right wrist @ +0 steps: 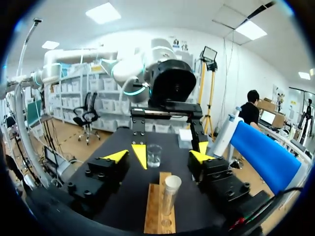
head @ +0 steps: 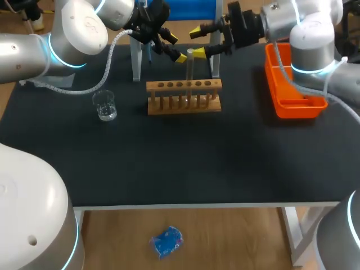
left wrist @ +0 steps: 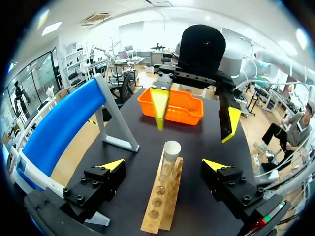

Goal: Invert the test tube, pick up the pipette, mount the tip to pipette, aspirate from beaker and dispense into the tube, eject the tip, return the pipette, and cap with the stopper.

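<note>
Closest to the left wrist camera, the left gripper [left wrist: 164,165] has its fingers [left wrist: 109,166] spread wide. The test tube [left wrist: 171,153] stands between them and touches neither. This tube is upright, mouth up, in one hole of the wooden rack [left wrist: 160,211], on the back part of the black desk [head: 185,163]. From the opposite side the right gripper [head: 197,43] faces it, also with fingers wide apart. In its own wrist view the tube is between the yellow tips, free of both. Left of the rack in the head view, well apart, a clear glass beaker [head: 105,106] sits on the desk. An orange bin [head: 281,104] lies at the right side, and a stand with a blue top [left wrist: 61,128] is behind the rack.
</note>
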`<state>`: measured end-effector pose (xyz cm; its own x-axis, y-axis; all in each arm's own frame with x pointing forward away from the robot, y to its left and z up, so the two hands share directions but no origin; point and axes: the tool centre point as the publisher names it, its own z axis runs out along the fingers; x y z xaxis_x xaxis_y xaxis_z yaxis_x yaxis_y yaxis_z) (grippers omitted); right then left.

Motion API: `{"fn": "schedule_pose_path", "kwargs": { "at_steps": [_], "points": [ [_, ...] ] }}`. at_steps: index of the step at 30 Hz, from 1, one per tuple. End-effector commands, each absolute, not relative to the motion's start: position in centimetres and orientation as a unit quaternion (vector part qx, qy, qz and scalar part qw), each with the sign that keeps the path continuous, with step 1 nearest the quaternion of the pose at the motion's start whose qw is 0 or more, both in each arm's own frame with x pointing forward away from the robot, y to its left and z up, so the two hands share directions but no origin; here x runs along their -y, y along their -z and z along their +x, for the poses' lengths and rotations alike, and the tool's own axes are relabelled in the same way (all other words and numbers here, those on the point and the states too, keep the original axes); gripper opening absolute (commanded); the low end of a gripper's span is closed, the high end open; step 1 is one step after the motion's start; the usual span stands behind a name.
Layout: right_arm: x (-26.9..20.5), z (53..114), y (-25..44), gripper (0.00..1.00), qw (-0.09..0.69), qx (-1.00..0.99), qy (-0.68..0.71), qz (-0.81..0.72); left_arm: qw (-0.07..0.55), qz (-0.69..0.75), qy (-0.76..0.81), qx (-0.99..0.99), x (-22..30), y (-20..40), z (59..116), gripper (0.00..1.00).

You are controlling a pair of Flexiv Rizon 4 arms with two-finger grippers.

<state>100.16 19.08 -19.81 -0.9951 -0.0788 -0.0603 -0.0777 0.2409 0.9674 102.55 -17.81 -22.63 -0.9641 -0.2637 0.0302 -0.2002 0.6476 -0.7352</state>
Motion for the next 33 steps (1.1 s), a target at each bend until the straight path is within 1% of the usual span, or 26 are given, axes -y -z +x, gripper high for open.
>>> {"fn": "schedule_pose_path", "kwargs": {
  "at_steps": [1, 7, 33],
  "points": [
    [-19.3, 100.3, 20.3, 0.0, 0.007, 0.767, 0.64, 0.05, 0.037, -0.128, 0.397, -0.908, 17.8, 22.5, 102.6, 1.0],
    [-19.8, 100.5, 20.6, 0.0, 0.024, 0.745, 0.666, 0.044, 0.037, -0.128, 0.397, -0.908, 17.8, 22.5, 102.6, 1.0],
    [-20.4, 102.5, 22.0, 0.0, 0.057, 0.729, 0.681, 0.023, 0.037, -0.128, 0.397, -0.908, 17.8, 22.5, 102.6, 1.0]
  ]
}}
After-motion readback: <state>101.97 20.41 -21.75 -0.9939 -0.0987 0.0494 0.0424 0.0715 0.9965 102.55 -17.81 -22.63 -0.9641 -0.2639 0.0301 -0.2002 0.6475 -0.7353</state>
